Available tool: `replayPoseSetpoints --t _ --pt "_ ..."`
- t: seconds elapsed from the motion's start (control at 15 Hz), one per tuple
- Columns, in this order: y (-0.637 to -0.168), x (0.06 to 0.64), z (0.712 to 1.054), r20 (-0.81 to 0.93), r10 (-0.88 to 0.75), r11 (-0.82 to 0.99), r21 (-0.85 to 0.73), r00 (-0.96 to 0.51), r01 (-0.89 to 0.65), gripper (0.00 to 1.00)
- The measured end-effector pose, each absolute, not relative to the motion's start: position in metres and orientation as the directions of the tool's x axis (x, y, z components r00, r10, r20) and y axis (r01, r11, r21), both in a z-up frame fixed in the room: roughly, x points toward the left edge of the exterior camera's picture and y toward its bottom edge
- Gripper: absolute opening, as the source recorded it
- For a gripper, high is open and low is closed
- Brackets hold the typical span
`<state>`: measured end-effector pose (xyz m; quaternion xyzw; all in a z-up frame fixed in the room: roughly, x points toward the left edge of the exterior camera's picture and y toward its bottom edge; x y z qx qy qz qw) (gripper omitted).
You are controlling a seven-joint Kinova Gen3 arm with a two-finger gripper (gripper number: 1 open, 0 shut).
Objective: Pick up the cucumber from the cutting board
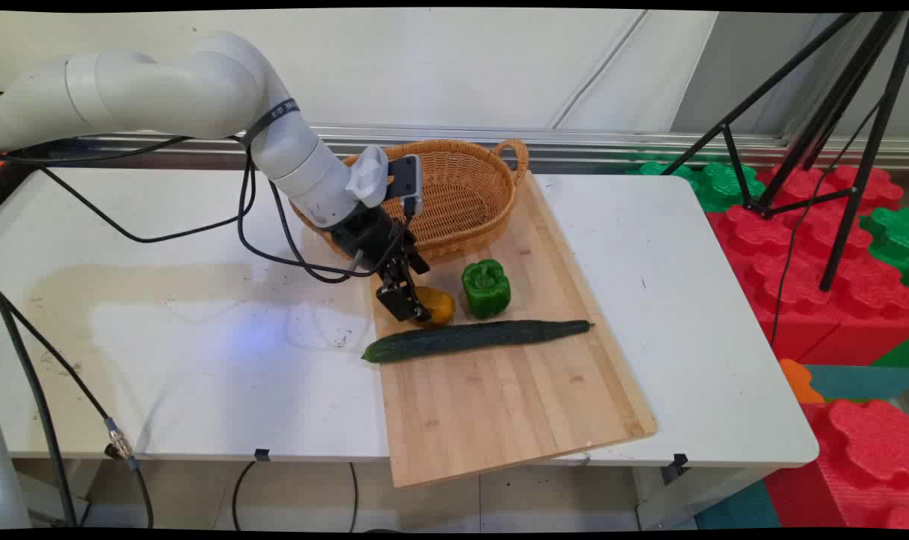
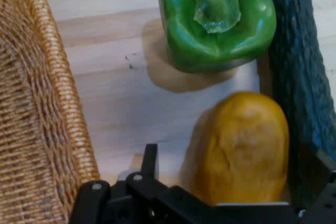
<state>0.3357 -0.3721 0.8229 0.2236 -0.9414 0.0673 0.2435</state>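
1. The white tabletop [image 1: 162, 360] carries a bamboo cutting board [image 1: 514, 397]; that board is the landmark for every place below.
2. A wicker basket [image 1: 462, 199] sits at the board's far end, partly over its left edge.
3. A dark cucumber [image 1: 473, 337] lies across the board's middle, its left tip poking past the board's left edge.
4. A green bell pepper [image 1: 487, 287] stands on the board between basket and cucumber.
5. The black hand [image 1: 409, 304] is low over the board's left side, its fingers spread on either side of the yellow-orange fruit.
6. That yellow-orange fruit [image 2: 239, 148] rests on the board, just left of the pepper and beside the cucumber.
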Motion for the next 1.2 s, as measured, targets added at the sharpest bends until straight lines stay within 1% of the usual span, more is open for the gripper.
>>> replayPoseSetpoints --t 0.27,0.67,0.93,1.2 --pt "-0.367 0.337 0.834 0.514 -0.379 0.887 -0.033 -0.769 -0.46 1.0" --pt "-0.355 0.333 0.865 0.567 -0.348 0.892 -0.046 -0.747 -0.45 1.0" --pt "-0.348 0.324 0.869 0.574 -0.33 0.901 -0.045 -0.75 -0.431 1.0" --pt "-0.343 0.309 0.866 0.573 -0.32 0.91 -0.036 -0.754 -0.414 1.0"
